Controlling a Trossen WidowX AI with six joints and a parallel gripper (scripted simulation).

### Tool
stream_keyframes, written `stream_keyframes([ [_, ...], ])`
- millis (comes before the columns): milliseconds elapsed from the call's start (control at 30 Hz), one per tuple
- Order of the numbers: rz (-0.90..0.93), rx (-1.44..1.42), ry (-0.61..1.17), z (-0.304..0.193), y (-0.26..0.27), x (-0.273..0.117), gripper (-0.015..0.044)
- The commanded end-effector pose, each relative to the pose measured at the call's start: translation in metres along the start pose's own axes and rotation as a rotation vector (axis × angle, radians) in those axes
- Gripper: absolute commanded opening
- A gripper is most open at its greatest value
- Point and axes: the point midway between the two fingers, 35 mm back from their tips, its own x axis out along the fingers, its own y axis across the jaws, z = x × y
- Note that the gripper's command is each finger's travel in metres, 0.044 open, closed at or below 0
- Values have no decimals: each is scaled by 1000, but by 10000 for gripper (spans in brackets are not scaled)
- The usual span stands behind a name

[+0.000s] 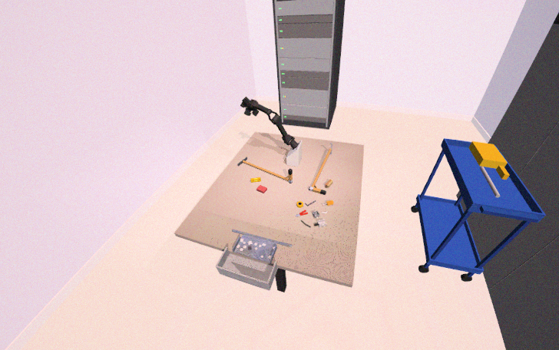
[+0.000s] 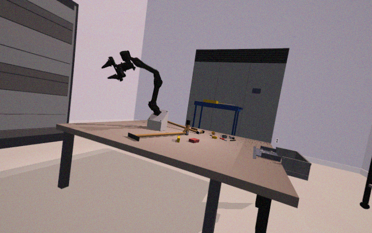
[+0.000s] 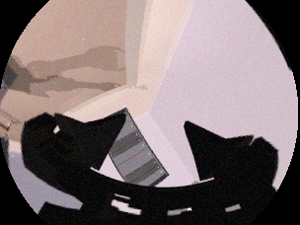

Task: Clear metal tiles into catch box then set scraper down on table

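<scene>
Since tiles litter the bench plate at top-view six o'clock, I have all scraping left, gripper wide, empty at eleven.

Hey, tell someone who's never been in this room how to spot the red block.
Find the robot arm's pale base block on the big table. Out from it, a long-handled tool with a dark crosswise head lies flat. Beyond that is the red block, chunkier than the small yellow piece beside it.
</scene>
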Motion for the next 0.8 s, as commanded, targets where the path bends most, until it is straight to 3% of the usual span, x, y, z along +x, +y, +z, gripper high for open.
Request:
stream_keyframes([
  [0, -5, 2, -1, -3, -5, -4, 440],
  [767, 6, -6, -3, -13, -23, -22, 440],
])
